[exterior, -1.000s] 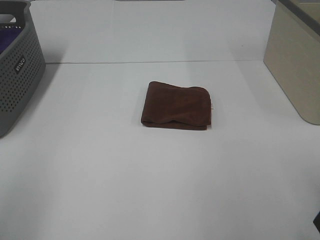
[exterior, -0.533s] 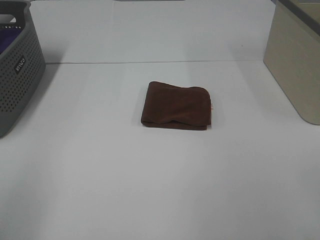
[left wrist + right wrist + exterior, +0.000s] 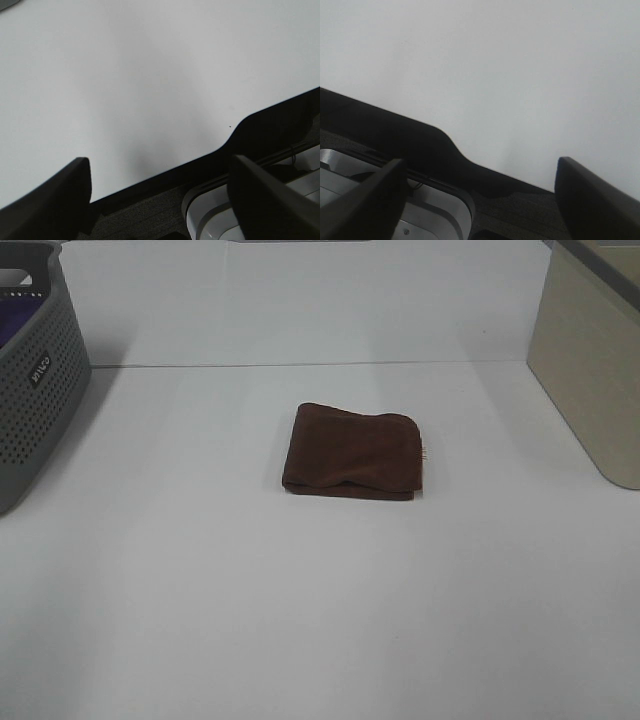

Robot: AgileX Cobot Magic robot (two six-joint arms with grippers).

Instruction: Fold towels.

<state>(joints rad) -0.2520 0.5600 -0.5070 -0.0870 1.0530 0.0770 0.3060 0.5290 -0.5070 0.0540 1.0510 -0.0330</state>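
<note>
A dark brown towel (image 3: 352, 452) lies folded into a small rectangle in the middle of the white table (image 3: 300, 620), with a tiny pale tag at its right edge. Neither arm shows in the exterior high view. In the left wrist view my left gripper (image 3: 157, 167) is open, its dark fingers (image 3: 55, 200) spread wide over the table's near edge with nothing between them. The right wrist view shows my right gripper (image 3: 480, 167) open the same way, its fingers (image 3: 590, 195) apart above the table edge. Both grippers are far from the towel.
A grey perforated basket (image 3: 35, 390) with something purple inside stands at the far left. A beige bin (image 3: 590, 370) stands at the far right. The table's dark front edge (image 3: 260, 130) and the robot's base show in both wrist views.
</note>
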